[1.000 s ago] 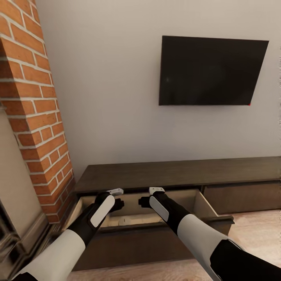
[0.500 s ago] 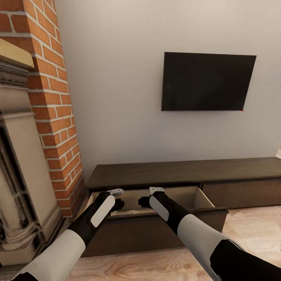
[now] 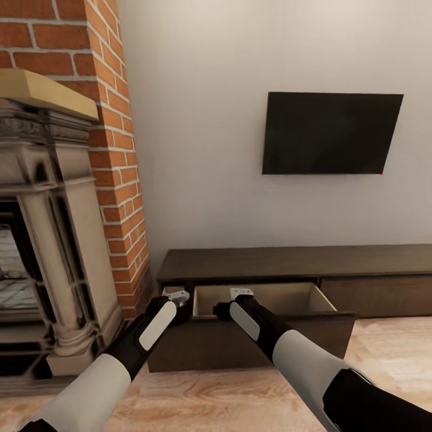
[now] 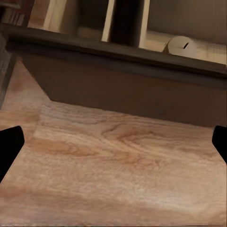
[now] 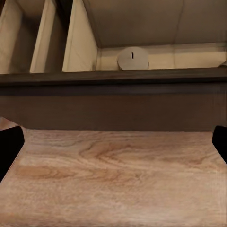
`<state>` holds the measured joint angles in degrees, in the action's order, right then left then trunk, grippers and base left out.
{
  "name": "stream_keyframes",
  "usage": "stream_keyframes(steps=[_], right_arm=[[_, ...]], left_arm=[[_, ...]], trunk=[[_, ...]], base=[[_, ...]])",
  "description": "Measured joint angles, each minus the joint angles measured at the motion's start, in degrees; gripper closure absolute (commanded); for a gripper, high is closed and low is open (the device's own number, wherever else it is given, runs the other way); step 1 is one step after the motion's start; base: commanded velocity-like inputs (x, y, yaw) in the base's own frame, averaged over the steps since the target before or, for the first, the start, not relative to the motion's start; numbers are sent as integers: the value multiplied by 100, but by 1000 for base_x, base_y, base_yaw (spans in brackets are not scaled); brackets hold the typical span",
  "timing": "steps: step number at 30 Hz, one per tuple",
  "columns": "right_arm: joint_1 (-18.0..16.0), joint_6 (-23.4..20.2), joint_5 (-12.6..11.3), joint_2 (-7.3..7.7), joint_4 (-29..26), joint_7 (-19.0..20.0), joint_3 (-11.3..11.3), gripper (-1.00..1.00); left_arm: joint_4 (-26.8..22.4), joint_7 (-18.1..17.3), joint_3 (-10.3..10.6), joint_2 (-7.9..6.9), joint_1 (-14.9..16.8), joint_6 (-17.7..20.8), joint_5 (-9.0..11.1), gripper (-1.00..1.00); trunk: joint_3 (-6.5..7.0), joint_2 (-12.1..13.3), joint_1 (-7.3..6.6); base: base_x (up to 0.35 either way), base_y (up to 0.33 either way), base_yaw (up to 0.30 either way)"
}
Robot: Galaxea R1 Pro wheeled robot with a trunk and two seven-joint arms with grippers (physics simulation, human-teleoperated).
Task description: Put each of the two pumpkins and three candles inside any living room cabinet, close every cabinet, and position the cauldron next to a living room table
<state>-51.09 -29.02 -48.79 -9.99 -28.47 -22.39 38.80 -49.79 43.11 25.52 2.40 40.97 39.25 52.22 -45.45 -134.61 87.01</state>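
farther back from the cabinet (image 3: 300,264)

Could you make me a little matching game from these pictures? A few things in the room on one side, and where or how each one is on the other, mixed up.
Things:
1. television
2. candle
3. cabinet drawer
4. brick chimney

Places or states:
A. pulled open
B. hung on the pale wall
C. lying inside the drawer's beige compartment
D. rising beside the stone fireplace surround

Pairs: 1-B, 2-C, 3-A, 4-D
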Motion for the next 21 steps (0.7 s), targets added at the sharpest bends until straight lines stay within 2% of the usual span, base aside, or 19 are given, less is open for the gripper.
stream_keyframes(steps=[10,14,21], right_arm=[[9,25,0,42,0,-1,-6,-100],[9,33,0,44,1,-1,-7,-100],[8,35,0,44,9,-1,-7,-100]], left_arm=[[165,-13,-8,-13,-39,-34,15,-100],[418,-22,-11,-24,-42,-72,-5,-100],[896,-24,-15,-41,-43,-555,11,-100]], trunk=[[180,401,-220],[251,561,-310],[377,842,-465]], base=[[-302,135,272],[-91,53,273],[-11,7,273]])
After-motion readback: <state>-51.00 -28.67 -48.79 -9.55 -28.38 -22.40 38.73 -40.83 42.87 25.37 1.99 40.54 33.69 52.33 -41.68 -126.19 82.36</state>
